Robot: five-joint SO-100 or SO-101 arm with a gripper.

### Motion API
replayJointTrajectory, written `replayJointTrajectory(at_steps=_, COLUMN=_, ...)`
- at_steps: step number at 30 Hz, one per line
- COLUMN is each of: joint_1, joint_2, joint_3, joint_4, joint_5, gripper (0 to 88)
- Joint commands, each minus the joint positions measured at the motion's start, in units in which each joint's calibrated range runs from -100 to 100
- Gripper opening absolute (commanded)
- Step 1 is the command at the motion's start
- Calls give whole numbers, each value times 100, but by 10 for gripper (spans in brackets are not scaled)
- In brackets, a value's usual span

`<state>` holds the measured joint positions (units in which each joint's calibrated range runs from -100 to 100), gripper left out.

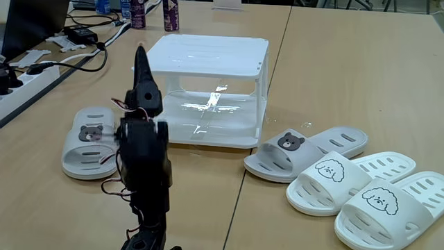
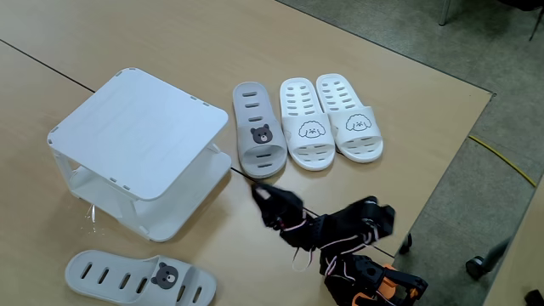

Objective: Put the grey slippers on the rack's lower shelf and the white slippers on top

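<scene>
In a fixed view from table level the rack (image 1: 211,90) stands mid-table with both tiers bare; the lower shelf (image 1: 208,123) shows as a glossy panel with glare across it, and this face of the rack is open. The other fixed view looks down on the slatted top of the rack (image 2: 140,136) and hides most of the lower tier, but it shows the table's right and far edges, with floor beyond them and a yellow cable (image 2: 506,161) on that floor. One grey slipper (image 1: 90,142) lies alone on the left of the rack in the low view, its bear face legible; the same slipper (image 2: 140,279) sits near the bottom edge of the high view. The second grey slipper (image 2: 259,127) lies just beside the white slippers (image 2: 330,119), the three in a row with toes pointing toward the arm. In the low view that group lies right of the rack, the white pair (image 1: 368,191) nearest the camera. The pincer (image 1: 142,62) points up in front of the rack, its tips apparently together on nothing; in the high view the pincer (image 2: 259,191) hangs over bare table between rack and grey slipper. A power strip (image 1: 28,80) and cables occupy the far left. Open table lies in front of the rack.
</scene>
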<state>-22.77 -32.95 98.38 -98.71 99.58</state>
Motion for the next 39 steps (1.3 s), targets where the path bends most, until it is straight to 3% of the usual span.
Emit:
replayJointTrajectory(at_steps=1, joint_1=-486, joint_2=1456, joint_3=44, joint_4=-42, joint_5=42, gripper=7)
replayJointTrajectory(at_steps=8, joint_1=-1218, joint_2=3821, joint_3=90, joint_4=-25, joint_5=42, gripper=7)
replayJointTrajectory(at_steps=12, joint_1=-1555, joint_2=4115, joint_3=44, joint_4=898, joint_5=42, gripper=7)
replayJointTrajectory(at_steps=16, joint_1=-2016, joint_2=4056, joint_3=44, joint_4=1433, joint_5=42, gripper=12)
replayJointTrajectory(at_steps=19, joint_1=-2287, joint_2=3257, joint_3=108, joint_4=2270, joint_5=42, gripper=100)
replayJointTrajectory(at_steps=29, joint_1=-2238, joint_2=18, joint_3=-280, joint_4=6135, joint_5=42, gripper=116)
replayJointTrajectory(at_steps=34, joint_1=-1966, joint_2=447, joint_3=-1182, joint_4=6411, joint_5=42, gripper=128)
replayJointTrajectory(at_steps=39, joint_1=-1835, joint_2=1297, joint_3=-1886, joint_4=6377, joint_5=42, gripper=243)
